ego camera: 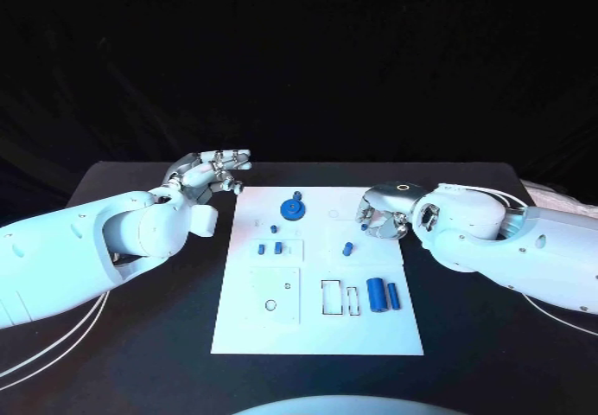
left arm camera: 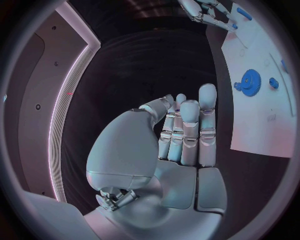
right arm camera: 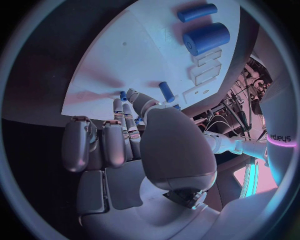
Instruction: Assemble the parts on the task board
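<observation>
1. Task board [ego camera: 318,328], the white plate, lies flat in the middle of the black table [ego camera: 137,346], between the two hands.
2. Blue gear [ego camera: 292,209] sits on the board's far part, a short way off the left hand's fingertips; the left wrist view shows it [left arm camera: 250,81] out beyond those fingertips, with a small blue knob [left arm camera: 274,83] just beside it.
3. Two small blue pegs [ego camera: 268,249] stand near the board's left side, closer to the left hand than to the right.
4. Another small blue peg [ego camera: 346,249] stands near the middle of the board, just off the right hand's fingers.
5. Large blue cylinder [ego camera: 377,295] and a slimmer blue rod [ego camera: 392,296] lie side by side on the board's near right part, next to rectangular slots; the right wrist view shows both, cylinder [right arm camera: 206,38] and rod [right arm camera: 197,12], well beyond that hand's fingers.
6. Right hand [ego camera: 386,213] hangs over the board's right edge with its fingers curled down; in its wrist view [right arm camera: 134,132] a small blue piece [right arm camera: 123,95] sits at the fingertips [right arm camera: 119,107], but whether it is gripped I cannot tell.
7. Left hand [ego camera: 209,171] is just off the board's far left corner, over the table; its wrist view [left arm camera: 178,140] shows the fingers straight, close together and holding nothing.
</observation>
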